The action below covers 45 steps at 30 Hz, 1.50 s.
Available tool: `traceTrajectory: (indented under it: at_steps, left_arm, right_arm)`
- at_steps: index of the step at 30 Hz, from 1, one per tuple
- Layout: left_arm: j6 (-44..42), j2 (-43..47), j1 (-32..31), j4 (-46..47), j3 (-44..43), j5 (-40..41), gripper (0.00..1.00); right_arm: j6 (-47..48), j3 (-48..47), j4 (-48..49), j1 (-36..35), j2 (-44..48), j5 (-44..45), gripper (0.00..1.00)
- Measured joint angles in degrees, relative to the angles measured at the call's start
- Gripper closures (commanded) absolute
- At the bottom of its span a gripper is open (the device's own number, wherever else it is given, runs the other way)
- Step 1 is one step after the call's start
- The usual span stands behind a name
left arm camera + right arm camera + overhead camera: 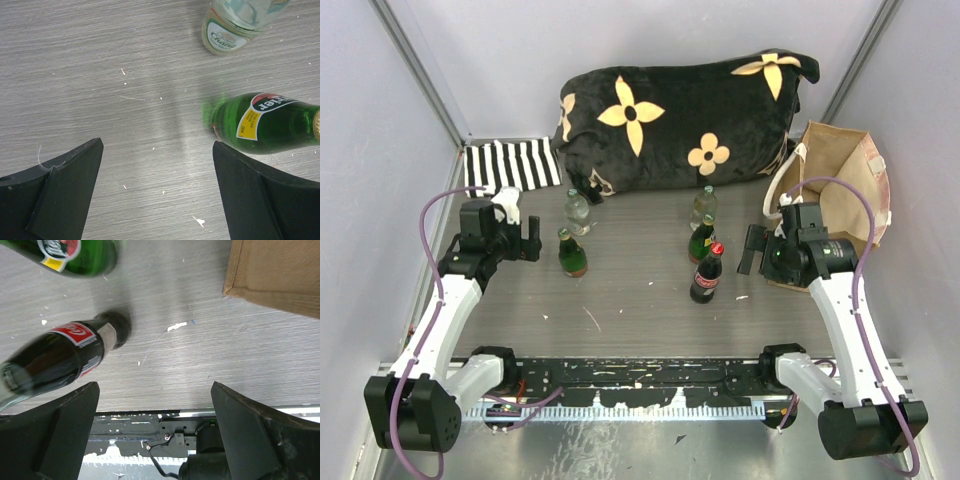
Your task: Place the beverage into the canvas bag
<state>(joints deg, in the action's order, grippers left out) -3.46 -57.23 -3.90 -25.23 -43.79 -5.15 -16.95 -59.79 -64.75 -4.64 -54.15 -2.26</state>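
Right wrist footage shows the right jaws spread wide with nothing pinched, bare table [200, 345] and the black rail at its edge being seen through the gap. Just beyond the one jaw the dark cola bottle [55, 357] is found, and beyond the other a corner of the canvas bag [275, 270], so the right arm is judged to be moving between beverage and bag so that either can be reached with a short move. A green bottle [70, 252] is seen a little past the cola. The left jaws are likewise held apart and empty over the table, with another green bottle [270, 122] just beside one jaw and a clear bottle [232, 25] farther out. From above, all five bottles are seen upright on the table and apart from each other, none yet in the bag. The bag is propped in the far right corner, apparently mouth upward, presumably so that a bottle can be lowered in. A flowered cushion [680, 110] and a striped cloth [510, 165] are left along the back.
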Motion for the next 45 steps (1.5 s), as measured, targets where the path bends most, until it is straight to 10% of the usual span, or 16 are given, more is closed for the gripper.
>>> traceTrajectory:
  at_steps: [21, 41, 43, 45]
  left_arm:
    - [-0.8, -7.4, 0.0, 0.0, -6.5, 0.1, 0.02]
    - [0.9, -6.3, 0.0, 0.0, -6.5, -0.6, 0.02]
    - [1.0, -6.3, 0.0, 0.0, -6.5, -0.6, 0.02]
    - [1.2, -6.2, 0.0, 0.0, -6.5, -0.8, 0.02]
  right_arm:
    - [1.2, -45.8, -5.1, 0.0, -25.3, 16.2, 0.09]
    - [6.1, -44.8, 9.7, 5.1, -46.8, 33.3, 0.15]
    - [6.1, -42.5, 11.1, 6.7, -47.9, 33.0, 0.24]
    - [6.4, -39.8, 12.0, 8.2, -48.8, 32.5, 0.61]
